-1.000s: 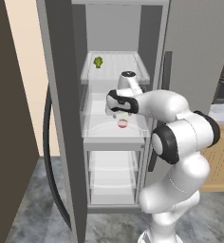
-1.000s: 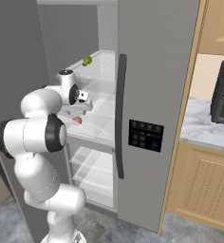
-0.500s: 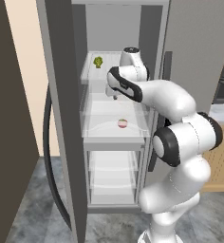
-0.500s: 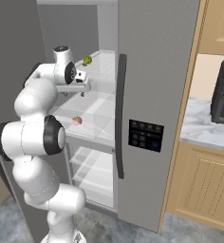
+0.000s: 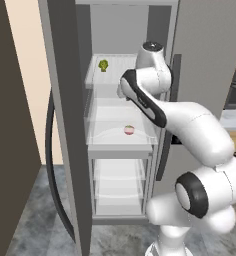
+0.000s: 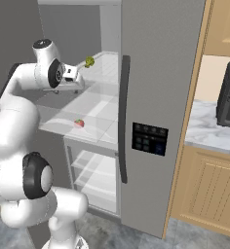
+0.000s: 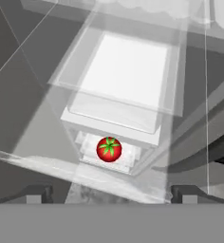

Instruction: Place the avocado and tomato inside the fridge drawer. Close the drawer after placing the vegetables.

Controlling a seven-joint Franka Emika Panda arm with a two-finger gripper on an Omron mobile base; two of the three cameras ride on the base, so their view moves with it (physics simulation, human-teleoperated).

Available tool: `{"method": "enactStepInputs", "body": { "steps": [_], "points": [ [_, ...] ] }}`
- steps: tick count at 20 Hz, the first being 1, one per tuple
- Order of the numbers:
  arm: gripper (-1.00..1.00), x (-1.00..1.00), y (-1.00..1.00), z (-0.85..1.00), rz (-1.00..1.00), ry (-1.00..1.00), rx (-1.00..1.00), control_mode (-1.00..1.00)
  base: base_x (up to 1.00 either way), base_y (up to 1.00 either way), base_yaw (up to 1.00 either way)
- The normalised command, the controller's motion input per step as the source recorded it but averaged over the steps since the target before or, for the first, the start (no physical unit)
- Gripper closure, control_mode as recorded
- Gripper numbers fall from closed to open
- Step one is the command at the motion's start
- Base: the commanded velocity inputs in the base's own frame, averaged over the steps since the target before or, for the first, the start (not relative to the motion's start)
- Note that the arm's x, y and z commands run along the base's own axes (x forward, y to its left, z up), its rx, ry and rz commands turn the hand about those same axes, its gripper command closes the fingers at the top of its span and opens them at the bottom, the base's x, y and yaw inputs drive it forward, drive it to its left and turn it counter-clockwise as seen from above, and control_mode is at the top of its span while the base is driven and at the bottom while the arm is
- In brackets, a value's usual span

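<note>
The end effector [image 7: 109,193] hangs with its two dark fingertips [image 7: 36,193] set wide apart and nothing between them, raised above the pulled-out fridge drawer [image 5: 121,142] and pointing down into it. In the right base view the end effector [image 6: 74,74] sits at the level of the upper shelf, held out over the drawer's front part.

The tomato [image 7: 108,148] lies below the end effector, well apart from the fingertips, resting on the floor of the fridge drawer [image 7: 118,85] with its green stem facing up toward the hand camera. From the base views the tomato [image 5: 129,130] sits toward the front of the drawer, lower than the end effector and nearer the robot's base; it appears as a small red ball through the clear plastic [image 6: 79,123].

A small green item, apparently the avocado [image 5: 103,65], rests on the white shelf [image 5: 124,64] above the drawer, beyond the end effector and toward the back of the fridge; in the right base view it [image 6: 89,61] lies just past the end effector, near it but not touching.

The drawer stands open, its frosted walls projecting forward of the fridge body [image 6: 156,78].
</note>
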Motion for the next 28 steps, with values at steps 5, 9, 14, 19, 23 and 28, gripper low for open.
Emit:
{"method": "enactStepInputs", "body": {
  "steps": [5,9,14,19,23,28],
  "points": [
    [-1.0,-1.0,-0.66,-0.24,-0.1,-0.17,0.05,-1.0,0.0,0.0,0.0],
    [-1.0,-1.0,-0.59,-0.51,-0.09,-0.14,0.06,-1.0,0.0,0.0,0.0],
    [-1.0,-0.96,-0.04,-0.64,-0.05,-0.03,0.0,-1.0,0.0,0.0,0.0],
    [-1.0,-0.11,0.07,-0.23,0.01,0.04,0.0,-1.0,0.0,0.0,0.0],
    [-1.0,-0.16,-0.18,-0.08,-0.01,-0.01,0.0,-1.0,0.0,0.0,0.0],
    [-1.0,-0.29,-0.29,-0.02,-0.04,-0.03,0.03,1.0,-0.56,-0.6,-0.08]
  ]
}}
